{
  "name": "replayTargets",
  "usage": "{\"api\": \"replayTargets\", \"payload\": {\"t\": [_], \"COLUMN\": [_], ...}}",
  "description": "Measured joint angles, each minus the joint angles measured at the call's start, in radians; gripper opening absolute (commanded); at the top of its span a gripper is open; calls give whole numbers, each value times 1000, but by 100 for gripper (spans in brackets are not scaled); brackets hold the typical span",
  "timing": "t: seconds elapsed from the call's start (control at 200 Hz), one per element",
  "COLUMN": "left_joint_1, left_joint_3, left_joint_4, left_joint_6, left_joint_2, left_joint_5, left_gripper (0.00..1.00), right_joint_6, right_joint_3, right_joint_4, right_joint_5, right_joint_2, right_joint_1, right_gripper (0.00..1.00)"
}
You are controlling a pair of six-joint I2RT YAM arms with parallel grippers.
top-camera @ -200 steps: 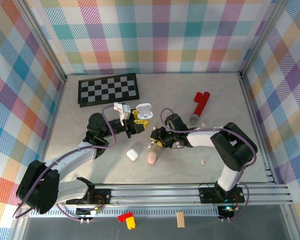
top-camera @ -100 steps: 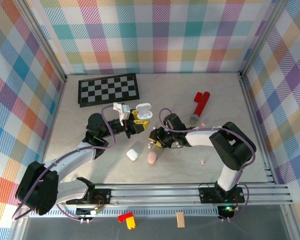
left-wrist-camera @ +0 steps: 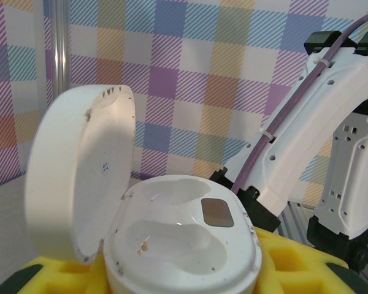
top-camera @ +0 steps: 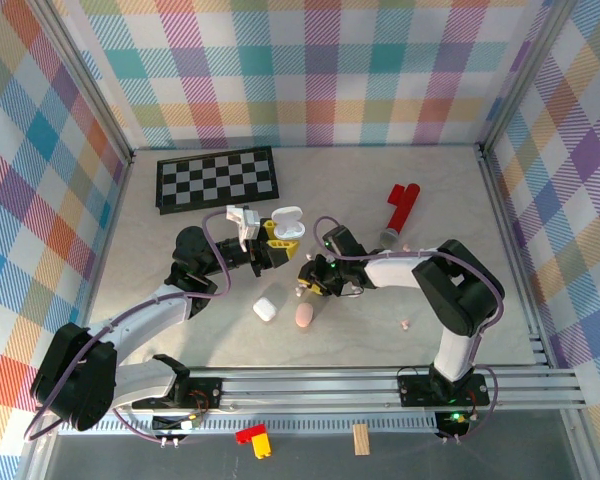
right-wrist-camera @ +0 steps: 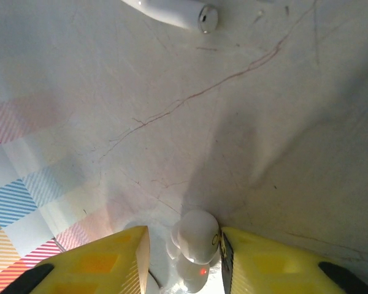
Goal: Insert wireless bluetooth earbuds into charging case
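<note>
Left end effector (top-camera: 276,240): clenched on the open charging case (left-wrist-camera: 181,245); lid up, both wells empty.
Right end effector (right-wrist-camera: 184,257): low on the bench (top-camera: 460,200), just near-side of the case, astride one earbud (right-wrist-camera: 197,231). One pad touched it and the other showed a gap, so I couldn't tell if it was gripped.
Risk: my guess is a one-sided pinch flicks or drops the bud on lift.
Around: spare earbud (right-wrist-camera: 175,13); white pebble case (top-camera: 265,309) and pink case (top-camera: 304,316) nearer my bases than the charging case.
In the way: my left pads flanked the case, so the approach looked tight.

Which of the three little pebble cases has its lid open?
The white pebble-shaped case held up by the left hand: its lid is flipped up. The small white case and the pink case lie shut on the table.
</note>
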Motion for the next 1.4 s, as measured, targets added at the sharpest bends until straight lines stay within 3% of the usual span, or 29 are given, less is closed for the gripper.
{"api": "replayTargets", "payload": {"t": [0.33, 0.62, 1.035, 1.4], "left_joint_1": [0, 0, 0, 0], "left_joint_3": [0, 0, 0, -1], "left_joint_4": [-3, -22, -43, -46], "left_joint_6": [0, 9, 31, 31], "left_joint_2": [-10, -11, -17, -21], "left_joint_5": [0, 0, 0, -1], "left_gripper": [34, 34, 34, 34], "right_joint_6": [-8, -104, -428, -554], "right_joint_3": [29, 74, 117, 114], "right_joint_4": [-63, -220, -587, -640], "right_joint_5": [13, 92, 192, 142], "right_joint_2": [10, -24, -145, -109], "right_joint_1": [0, 3, -58, -81], "right_gripper": [18, 17, 16, 21]}}
